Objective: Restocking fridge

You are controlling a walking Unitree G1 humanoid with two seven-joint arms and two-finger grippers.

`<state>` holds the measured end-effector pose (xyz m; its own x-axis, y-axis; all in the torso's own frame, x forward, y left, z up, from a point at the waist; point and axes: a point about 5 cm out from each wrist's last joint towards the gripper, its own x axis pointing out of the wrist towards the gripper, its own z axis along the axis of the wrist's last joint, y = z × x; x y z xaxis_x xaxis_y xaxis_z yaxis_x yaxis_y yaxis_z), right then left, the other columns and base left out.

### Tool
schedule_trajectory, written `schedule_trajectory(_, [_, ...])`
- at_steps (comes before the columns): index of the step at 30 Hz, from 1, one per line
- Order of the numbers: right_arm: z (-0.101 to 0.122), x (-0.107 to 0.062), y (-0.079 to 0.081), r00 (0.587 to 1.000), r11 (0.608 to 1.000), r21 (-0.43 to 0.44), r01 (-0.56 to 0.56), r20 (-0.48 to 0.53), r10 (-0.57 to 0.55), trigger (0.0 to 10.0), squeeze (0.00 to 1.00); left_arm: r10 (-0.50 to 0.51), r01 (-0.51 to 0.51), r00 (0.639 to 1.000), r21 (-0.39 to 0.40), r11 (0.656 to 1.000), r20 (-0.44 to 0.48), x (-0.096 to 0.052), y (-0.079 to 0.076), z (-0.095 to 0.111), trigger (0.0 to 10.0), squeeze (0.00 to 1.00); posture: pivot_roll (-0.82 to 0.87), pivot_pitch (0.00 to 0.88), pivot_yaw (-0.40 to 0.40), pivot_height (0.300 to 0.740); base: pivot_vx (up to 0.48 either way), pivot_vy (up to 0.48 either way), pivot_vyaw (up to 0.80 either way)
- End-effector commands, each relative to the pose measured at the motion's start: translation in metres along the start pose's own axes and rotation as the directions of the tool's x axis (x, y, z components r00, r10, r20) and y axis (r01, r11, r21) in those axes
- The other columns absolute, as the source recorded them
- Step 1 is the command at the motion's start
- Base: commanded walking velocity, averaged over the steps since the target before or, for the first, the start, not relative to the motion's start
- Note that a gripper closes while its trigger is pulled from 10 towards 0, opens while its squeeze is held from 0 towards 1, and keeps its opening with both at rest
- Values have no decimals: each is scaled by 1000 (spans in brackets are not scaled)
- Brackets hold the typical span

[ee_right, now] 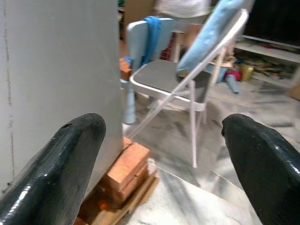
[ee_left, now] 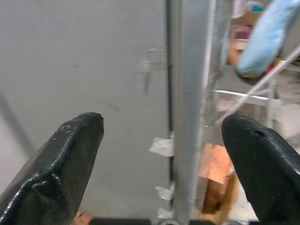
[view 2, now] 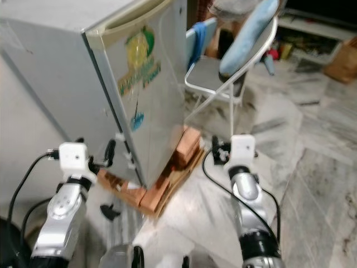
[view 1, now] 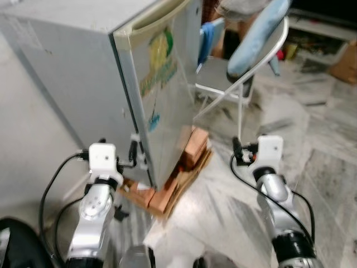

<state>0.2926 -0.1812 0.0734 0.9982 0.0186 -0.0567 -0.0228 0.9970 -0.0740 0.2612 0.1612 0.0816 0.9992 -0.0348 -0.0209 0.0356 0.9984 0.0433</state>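
Observation:
A small grey fridge (view 1: 83,78) stands on bricks, its door (view 1: 167,84) shut, with a green and yellow sticker on the front. My left gripper (ee_left: 164,154) is open, its fingers (ee_left: 65,159) on either side of the door's hinge-side edge, low on the fridge. The left arm (view 1: 97,190) reaches toward that corner. My right gripper (ee_right: 168,154) is open and holds nothing, aimed past the fridge's front at the chair. The right arm (view 1: 268,167) is held up to the right of the fridge.
Bricks (view 1: 192,148) and cardboard (view 1: 184,184) lie under the fridge. A grey folding chair (view 1: 234,78) with a light blue cushion (view 1: 256,33) stands behind and to the right. Shelves with clutter (view 1: 318,39) line the far wall. The floor is marble tile (view 1: 312,145).

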Motion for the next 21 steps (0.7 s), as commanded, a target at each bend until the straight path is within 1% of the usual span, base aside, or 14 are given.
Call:
schedule_trajectory(1, [0,1,2,1000,1000,5,-3,-3,3,10000,0,-5,4,1000,11,1000,9,1,2,2,10000,0,66,58,10,740,0,420,-800])
schedule_trajectory(6, [0,0,3,1000,1000,8,-4,-2,4,10000,0,-14,13,1000,18,1000,13,0,2,3,10000,0,68,61,13,740,0,0,-708])
schedule_trajectory(21, [-1,-2,3,1000,1000,11,-3,-8,3,10000,0,-37,37,999,21,999,18,-2,-2,4,10000,0,68,70,14,740,0,0,0])
